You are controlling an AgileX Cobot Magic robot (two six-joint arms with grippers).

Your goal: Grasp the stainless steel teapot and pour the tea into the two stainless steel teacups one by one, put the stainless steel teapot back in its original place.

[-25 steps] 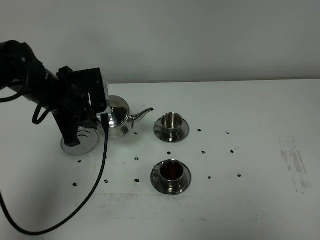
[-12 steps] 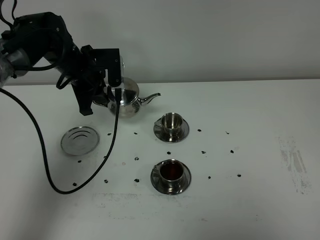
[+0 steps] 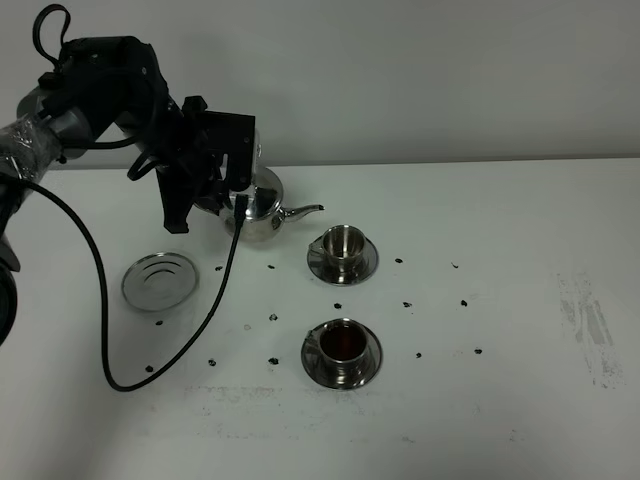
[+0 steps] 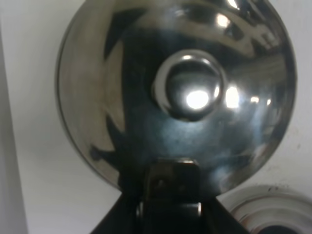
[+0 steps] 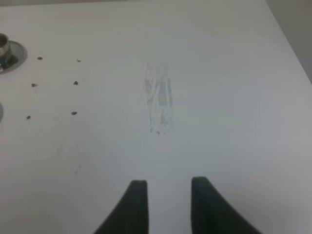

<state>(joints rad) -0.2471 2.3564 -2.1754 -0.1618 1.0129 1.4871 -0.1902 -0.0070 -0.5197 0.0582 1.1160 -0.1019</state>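
My left gripper [image 3: 224, 198] is shut on the loop handle of the stainless steel teapot [image 3: 260, 200] and holds it off the table. The thin spout [image 3: 305, 211] points right, toward the far teacup [image 3: 343, 243], which sits on its saucer and looks empty. The near teacup [image 3: 342, 344] holds dark tea. The flat steel coaster disc [image 3: 160, 280] lies bare to the lower left of the pot. In the left wrist view the domed knobbed lid [image 4: 190, 92] fills the picture above my left gripper [image 4: 170, 195]. My right gripper [image 5: 166, 195] hangs over bare table, holding nothing.
Dark specks [image 3: 408, 304] are scattered over the white table around the cups. A black cable [image 3: 100, 330] loops from the left arm down across the table's left side. A scuffed patch [image 3: 590, 320] marks the right side. A saucer's edge [image 5: 9, 52] shows in the right wrist view.
The left arm has carried the already raised teapot away from the coaster and to the right, toward the far teacup. The coaster now lies uncovered. The right gripper has not moved.
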